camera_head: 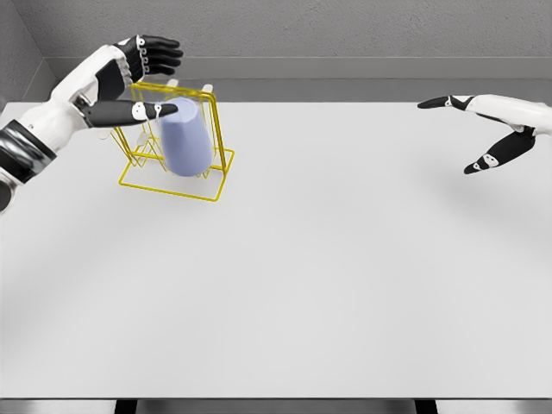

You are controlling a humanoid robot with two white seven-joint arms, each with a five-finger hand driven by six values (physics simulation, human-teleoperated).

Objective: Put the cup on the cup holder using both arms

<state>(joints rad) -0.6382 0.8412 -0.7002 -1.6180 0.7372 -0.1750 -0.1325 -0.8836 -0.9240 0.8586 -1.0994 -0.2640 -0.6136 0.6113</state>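
A pale blue cup (185, 138) hangs mouth down, slightly tilted, inside the yellow wire cup holder (177, 185) at the table's far left. My left hand (153, 79) is beside the top of the cup and the rack, fingers spread; the thumb tip reaches the cup's upper left edge, and no finger wraps around it. My right hand (473, 131) hovers over the table's far right, fingers stretched out, holding nothing, far from the cup.
The white table (328, 276) runs across the whole view, with its front edge near the bottom. A grey wall stands behind it.
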